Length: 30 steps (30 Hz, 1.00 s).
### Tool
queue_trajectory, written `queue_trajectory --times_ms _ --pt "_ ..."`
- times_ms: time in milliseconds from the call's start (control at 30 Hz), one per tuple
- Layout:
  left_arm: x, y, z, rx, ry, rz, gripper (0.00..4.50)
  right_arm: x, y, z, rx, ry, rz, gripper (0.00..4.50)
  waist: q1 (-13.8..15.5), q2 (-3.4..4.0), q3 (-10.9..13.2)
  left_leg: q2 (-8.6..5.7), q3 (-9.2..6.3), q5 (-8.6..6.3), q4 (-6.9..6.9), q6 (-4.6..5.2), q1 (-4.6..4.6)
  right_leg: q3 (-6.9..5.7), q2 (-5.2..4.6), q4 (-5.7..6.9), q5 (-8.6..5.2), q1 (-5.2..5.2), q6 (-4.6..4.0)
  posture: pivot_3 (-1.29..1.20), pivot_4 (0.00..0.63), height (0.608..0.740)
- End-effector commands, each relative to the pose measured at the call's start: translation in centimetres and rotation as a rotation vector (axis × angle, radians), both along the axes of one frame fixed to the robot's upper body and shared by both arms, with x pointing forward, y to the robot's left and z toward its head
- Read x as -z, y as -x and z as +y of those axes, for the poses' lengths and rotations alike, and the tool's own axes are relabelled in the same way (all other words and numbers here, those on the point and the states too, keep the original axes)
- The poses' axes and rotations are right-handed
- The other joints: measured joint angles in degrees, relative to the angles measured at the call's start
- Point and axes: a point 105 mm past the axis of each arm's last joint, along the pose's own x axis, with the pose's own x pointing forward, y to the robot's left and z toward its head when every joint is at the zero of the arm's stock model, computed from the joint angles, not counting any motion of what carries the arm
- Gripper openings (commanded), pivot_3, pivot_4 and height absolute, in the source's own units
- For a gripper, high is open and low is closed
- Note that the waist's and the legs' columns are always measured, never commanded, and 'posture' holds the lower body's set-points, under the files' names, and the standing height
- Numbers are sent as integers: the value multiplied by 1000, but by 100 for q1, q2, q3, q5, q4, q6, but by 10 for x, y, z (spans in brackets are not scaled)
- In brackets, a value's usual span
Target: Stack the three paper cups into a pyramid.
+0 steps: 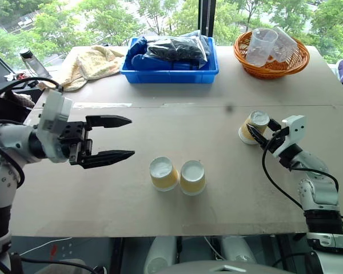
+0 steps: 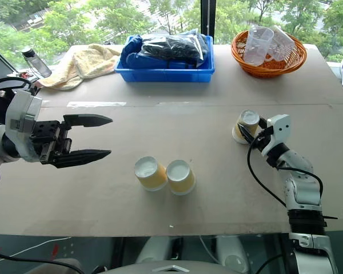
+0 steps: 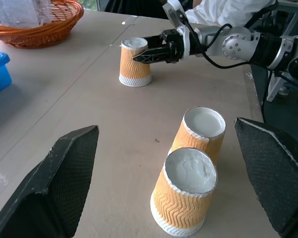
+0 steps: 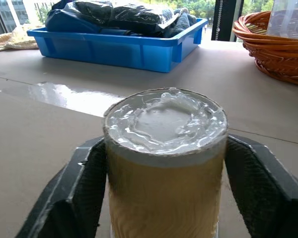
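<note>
Two paper cups stand upside down and side by side, touching, at the middle of the table near its front edge. The third paper cup stands upside down to the right, tan ribbed side and white base up. My right gripper is shut on this cup, its black fingers pressed on both sides of the cup, which rests on the table. My left gripper hangs open to the left of the pair, pointing at them, with nothing between its fingers.
A blue bin with dark bags sits at the back centre. At the back right an orange wicker basket holds clear plastic cups. A yellow towel and a bottle lie at the back left.
</note>
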Motion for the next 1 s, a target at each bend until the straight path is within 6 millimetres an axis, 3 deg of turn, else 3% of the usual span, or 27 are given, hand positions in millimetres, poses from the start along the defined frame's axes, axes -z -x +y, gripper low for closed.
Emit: queue_trajectory --times_ms 33,233,367,533,700,1000 --pt "-7 2 5 -11 13 -34 4500 -18 3 7 -49 -5 -57 1828 -4 0 0 0 -1 0 0 0 0 -1 0 0 0 0 0 0 150 740" --pt "-5 3 10 -17 6 -24 4500 -48 23 40 -281 40 -142 1828 -59 0 1 1 -3 -7 0 13 -3 -3 -1 -1 0 -2 0 0 150 740" --pt "-1 1 18 -25 -32 -21 4500 -102 67 106 -657 6 -239 1828 -133 9 7 1 -3 -7 0 13 -4 1 -2 1 0 -6 0 0 150 740" --pt "2 6 22 30 -81 19 4500 -100 108 150 -961 32 -186 1828 -89 -7 0 8 -20 -8 -9 13 -4 -14 5 -5 0 -8 -1 0 150 740" --pt "1 10 24 88 -114 43 4500 -95 118 161 -1083 27 -131 1828 -70 -12 5 -4 -23 -6 13 10 -27 -25 -15 -11 1 -10 0 0 150 740" --pt "-3 18 14 165 -154 51 4500 -82 113 170 -1142 50 -63 1828 -108 -11 6 -3 -40 -7 14 11 -30 -42 -12 -6 0 -12 -1 0 150 740"
